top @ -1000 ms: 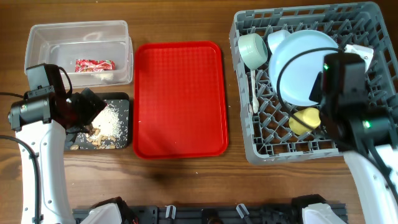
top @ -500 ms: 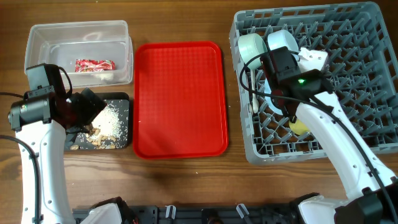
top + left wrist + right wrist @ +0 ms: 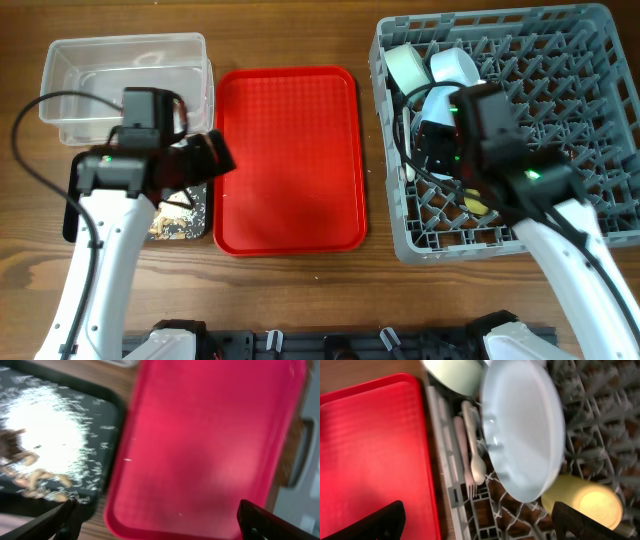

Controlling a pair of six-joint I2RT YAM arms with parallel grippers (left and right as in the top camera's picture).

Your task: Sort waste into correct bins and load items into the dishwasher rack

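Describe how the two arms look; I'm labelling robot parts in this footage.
The left arm and right arm match: white tube-like links, boxy black joint housings, thin black cables looping off them, black fingers. A small green light glows on the right arm's housing.

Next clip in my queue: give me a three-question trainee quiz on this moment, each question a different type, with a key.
1. True or false: the flat red plastic serving tray carries a bowl.
2. Where do the loose beige-white rice scraps lie? A) clear plastic tub B) shallow black rectangular tray C) bare wooden tabletop
3. Fill in: in the large grey lattice dishwasher rack, the small yellow cup sits beside the round pale blue ____.
Key: 1 false; 2 B; 3 plate.
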